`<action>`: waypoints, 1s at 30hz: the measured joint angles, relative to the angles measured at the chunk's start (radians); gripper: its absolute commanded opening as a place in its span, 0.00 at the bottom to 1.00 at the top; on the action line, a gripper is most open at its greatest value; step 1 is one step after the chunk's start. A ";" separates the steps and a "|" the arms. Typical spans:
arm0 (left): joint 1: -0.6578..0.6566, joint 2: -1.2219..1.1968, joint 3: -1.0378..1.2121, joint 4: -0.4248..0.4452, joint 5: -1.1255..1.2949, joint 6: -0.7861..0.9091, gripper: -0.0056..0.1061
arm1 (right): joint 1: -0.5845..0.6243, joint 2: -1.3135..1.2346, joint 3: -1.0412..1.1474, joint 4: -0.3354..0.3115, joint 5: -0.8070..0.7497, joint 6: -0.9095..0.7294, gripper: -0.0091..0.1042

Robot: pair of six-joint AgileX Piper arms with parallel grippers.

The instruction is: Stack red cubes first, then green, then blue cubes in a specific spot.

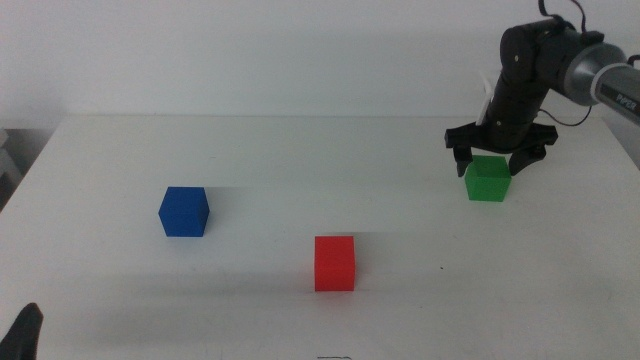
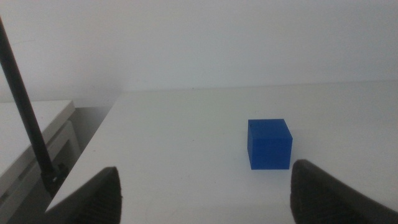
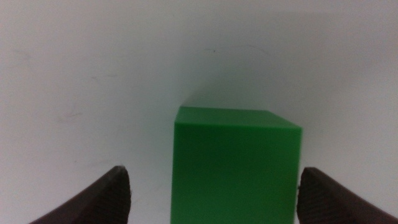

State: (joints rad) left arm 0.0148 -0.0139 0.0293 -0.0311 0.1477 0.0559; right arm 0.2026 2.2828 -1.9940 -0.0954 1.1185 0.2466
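The green cube [image 1: 488, 179] sits on the white table at the right. My right gripper [image 1: 494, 156] hangs just above it, jaws open and spread to either side; in the right wrist view the green cube [image 3: 236, 165] lies between the open jaws of the right gripper [image 3: 214, 193]. The red cube [image 1: 335, 262] stands at the front centre. The blue cube [image 1: 184, 211] stands at the left and shows in the left wrist view [image 2: 269, 144]. My left gripper [image 2: 205, 196] waits open and empty at the table's front left corner [image 1: 25, 335].
The white tabletop [image 1: 300, 170] has its left edge near the blue cube. A dark rod [image 2: 25, 112] and a grey surface lie beyond that edge in the left wrist view.
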 measured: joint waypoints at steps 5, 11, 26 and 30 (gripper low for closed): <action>0.000 0.000 0.000 0.000 0.000 0.000 0.88 | 0.000 0.033 0.000 -0.002 -0.019 0.006 0.83; 0.000 0.000 0.000 0.000 0.000 0.000 0.88 | 0.000 0.046 0.000 -0.003 -0.041 0.022 0.27; 0.000 0.000 0.000 0.000 0.000 0.000 0.88 | 0.153 -0.411 0.375 -0.035 -0.089 0.148 0.07; 0.000 0.000 0.000 0.000 0.000 0.000 0.88 | 0.313 -0.490 0.452 -0.068 -0.110 0.276 0.07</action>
State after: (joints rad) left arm 0.0148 -0.0139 0.0293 -0.0311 0.1477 0.0559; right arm 0.5160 1.7928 -1.5423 -0.1639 1.0088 0.5231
